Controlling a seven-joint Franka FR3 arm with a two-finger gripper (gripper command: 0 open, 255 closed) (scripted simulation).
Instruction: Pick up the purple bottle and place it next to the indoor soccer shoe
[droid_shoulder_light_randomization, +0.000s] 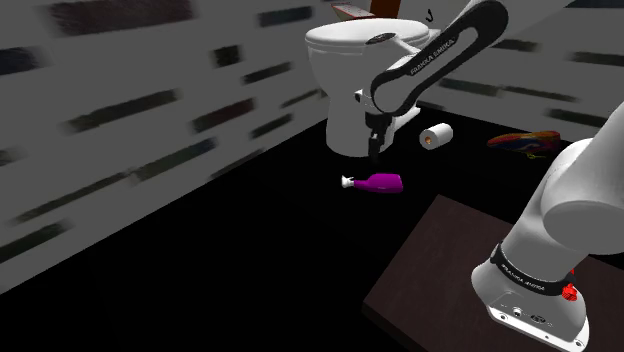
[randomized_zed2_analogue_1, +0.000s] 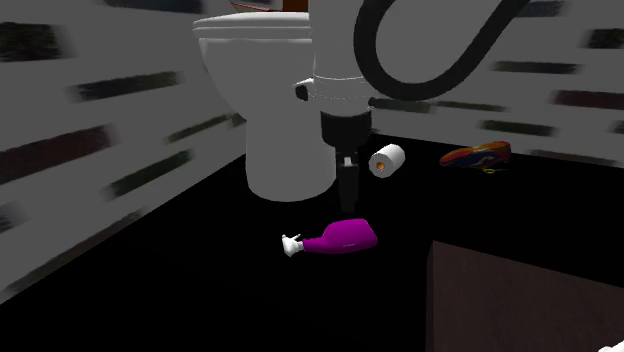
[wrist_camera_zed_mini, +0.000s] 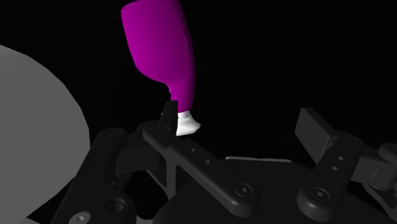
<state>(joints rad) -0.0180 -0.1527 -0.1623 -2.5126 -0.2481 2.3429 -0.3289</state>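
Wrist view shows the claw (wrist_camera_zed_mini: 242, 124) spread wide and empty, one fingertip (wrist_camera_zed_mini: 169, 112) seen beside the white cap of the purple bottle (wrist_camera_zed_mini: 159, 44). From the shoulder view, the claw hangs just above the bottle, which lies on its side on the dark floor before the toilet (droid_shoulder_light_randomization: 350, 60). A paper roll (droid_shoulder_light_randomization: 436, 136) sits near; the shoe (droid_shoulder_light_randomization: 525, 141) lies well apart, toward that view's right.
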